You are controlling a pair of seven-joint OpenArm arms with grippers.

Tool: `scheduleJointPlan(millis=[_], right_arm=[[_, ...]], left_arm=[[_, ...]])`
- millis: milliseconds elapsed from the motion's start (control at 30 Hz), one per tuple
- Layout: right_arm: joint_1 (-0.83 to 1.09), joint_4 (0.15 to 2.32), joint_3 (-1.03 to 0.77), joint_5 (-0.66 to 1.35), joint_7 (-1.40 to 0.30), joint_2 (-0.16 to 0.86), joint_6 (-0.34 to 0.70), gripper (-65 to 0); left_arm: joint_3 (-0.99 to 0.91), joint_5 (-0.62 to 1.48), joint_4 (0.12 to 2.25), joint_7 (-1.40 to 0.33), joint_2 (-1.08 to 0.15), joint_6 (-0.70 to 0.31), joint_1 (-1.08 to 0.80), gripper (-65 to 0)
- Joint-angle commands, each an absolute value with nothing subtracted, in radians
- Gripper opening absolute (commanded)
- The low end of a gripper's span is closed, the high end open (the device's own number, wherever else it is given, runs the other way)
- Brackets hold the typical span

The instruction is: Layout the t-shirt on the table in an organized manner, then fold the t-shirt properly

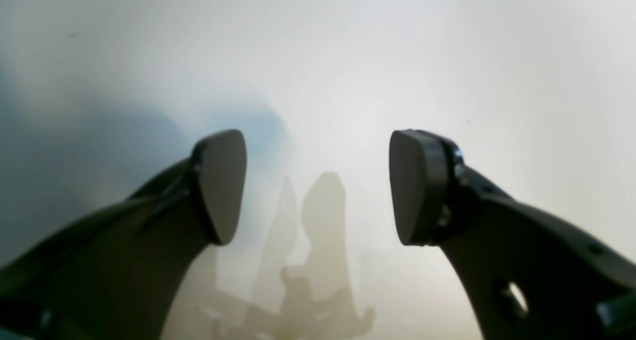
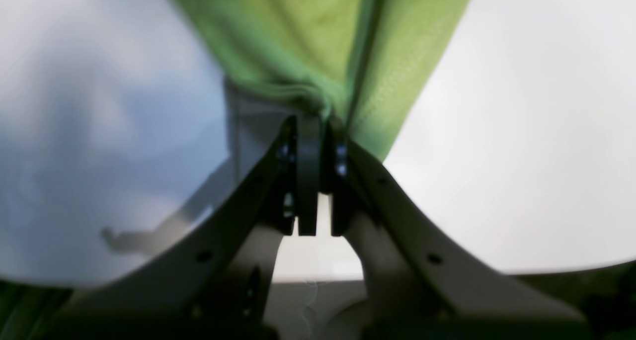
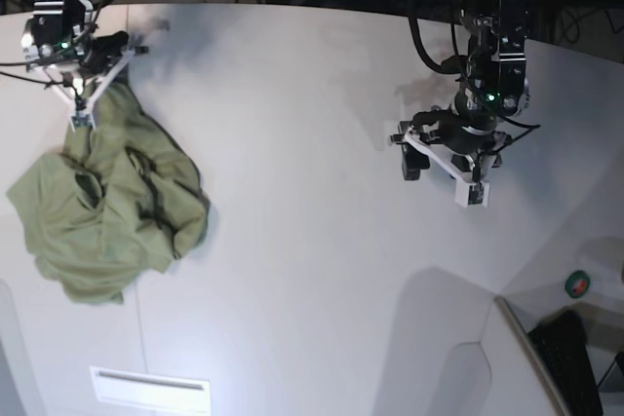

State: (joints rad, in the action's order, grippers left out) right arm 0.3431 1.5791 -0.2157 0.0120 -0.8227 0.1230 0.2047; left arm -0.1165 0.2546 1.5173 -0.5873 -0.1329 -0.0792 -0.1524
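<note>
Right gripper jaws pinch the t-shirt, which hangs toward 6 o'clock; left gripper (jaws wide, empty) sits far off at 3 o'clock over the counter.

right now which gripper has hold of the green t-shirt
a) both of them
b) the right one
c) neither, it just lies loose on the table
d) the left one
b) In the right wrist view the right gripper has its jaws pinched shut on a bunched edge of the t-shirt, while the left gripper stands open over the bare table with nothing between its pads.
</note>
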Motion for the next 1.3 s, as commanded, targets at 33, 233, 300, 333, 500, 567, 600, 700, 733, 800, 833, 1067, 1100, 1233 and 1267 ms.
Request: scheduleJointPlan(millis=[33, 233, 300, 333, 500, 567, 600, 700, 733, 800, 833, 1067, 1100, 1233, 1267], right_arm=[[0.348, 1.698, -0.222, 0.01, -0.866, 0.131, 0.282, -57.3], [0.292, 1.937, -0.329, 0.002, -0.874, 0.101, 0.386, -30.3], [0.193, 1.874, -0.366, -0.022, -0.86, 0.111, 0.386, -30.2], [0.148, 1.808, -0.375, -0.062, -0.851, 0.116, 0.387, -30.0], [0.005, 1.477, -0.357, -0.226, -0.734, 0.151, 0.395, -29.7], [-0.008, 1.419, -0.357, -0.249, -0.7, 0.151, 0.395, -29.7], [-0.012, 1.4, -0.357, -0.251, -0.699, 0.153, 0.395, -29.7], [-0.013, 1.374, -0.358, -0.251, -0.691, 0.173, 0.395, -29.6], [-0.015, 1.368, -0.357, -0.251, -0.691, 0.173, 0.395, -29.6], [-0.035, 1.356, -0.357, -0.251, -0.688, 0.173, 0.395, -29.6], [-0.045, 1.343, -0.357, -0.251, -0.682, 0.173, 0.395, -29.6], [-0.088, 1.274, -0.337, -0.251, -0.673, 0.168, 0.397, -29.9], [-0.088, 1.274, -0.311, -0.251, -0.673, 0.168, 0.397, -30.2], [-0.093, 1.268, -0.262, -0.251, -0.67, 0.171, 0.397, -39.8], [-0.107, 1.267, -0.255, -0.251, -0.67, 0.171, 0.397, -48.8]], left_arm=[[-0.12, 0.255, 1.535, -0.565, -0.137, -0.081, -0.143, -20.7], [-0.122, 0.257, 1.543, -0.565, -0.136, -0.081, -0.163, -20.7], [-0.117, 0.257, 1.549, -0.565, -0.134, -0.081, -0.171, -20.7], [-0.11, 0.257, 1.552, -0.565, -0.131, -0.081, -0.174, -20.7], [0.051, 0.249, 1.546, -0.564, -0.045, -0.081, -0.186, -21.4], [0.142, 0.249, 1.532, -0.561, -0.019, -0.079, -0.177, -21.4], [0.182, 0.249, 1.524, -0.561, -0.004, -0.079, -0.163, -21.4], [0.269, 0.249, 1.469, -0.562, 0.05, -0.079, -0.124, -21.4], [0.291, 0.249, 1.448, -0.562, 0.059, -0.079, -0.11, -21.4], [0.309, 0.249, 1.412, -0.562, 0.071, -0.079, -0.088, -21.6], [0.314, 0.249, 1.402, -0.562, 0.076, -0.079, -0.085, -21.6], [0.302, 0.254, 1.405, -0.562, 0.065, -0.079, -0.093, -21.6], [0.286, 0.254, 1.412, -0.562, 0.051, -0.079, -0.097, -21.6], [0.185, 0.255, 1.463, -0.564, 0.033, -0.079, -0.13, -21.6], [0.153, 0.255, 1.483, -0.564, 0.027, -0.079, -0.136, -21.6]])
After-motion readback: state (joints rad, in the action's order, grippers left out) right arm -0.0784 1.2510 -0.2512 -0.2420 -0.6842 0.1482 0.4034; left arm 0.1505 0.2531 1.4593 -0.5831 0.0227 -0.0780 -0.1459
